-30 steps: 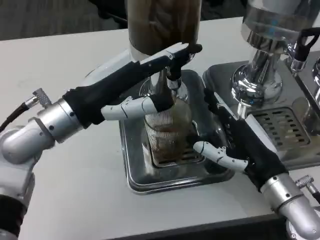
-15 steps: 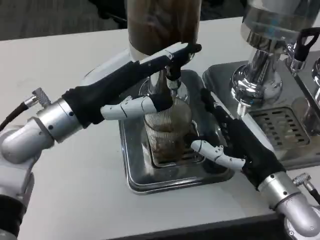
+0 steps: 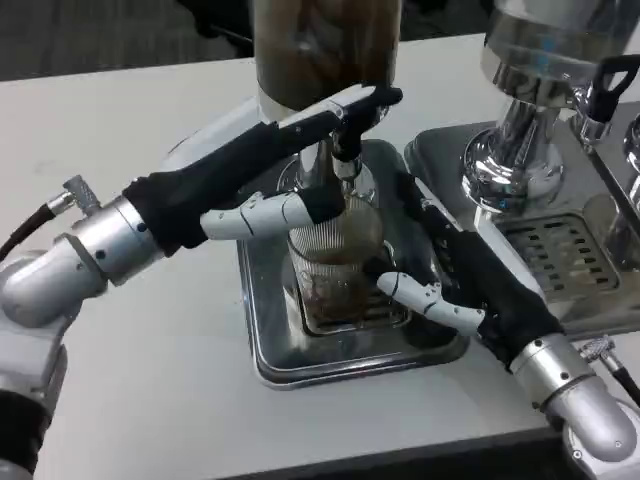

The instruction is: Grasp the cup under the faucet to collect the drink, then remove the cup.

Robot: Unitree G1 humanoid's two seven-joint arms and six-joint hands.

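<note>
I keep my left hand (image 3: 300, 165) pressed on the faucet lever (image 3: 352, 125) so drink fills the ribbed cup (image 3: 335, 255) on the drip tray (image 3: 270, 350); my right hand (image 3: 455, 275), fingers spread, reaches beside the cup, ready to grasp.

White table (image 3: 150, 330), surface plain and matte. Two polished metal drip trays rest directly on it: one (image 3: 270, 350) at centre with a slotted grate, a second (image 3: 600, 310) just beside it to the right, also grated. Each carries a dispenser base.
</note>
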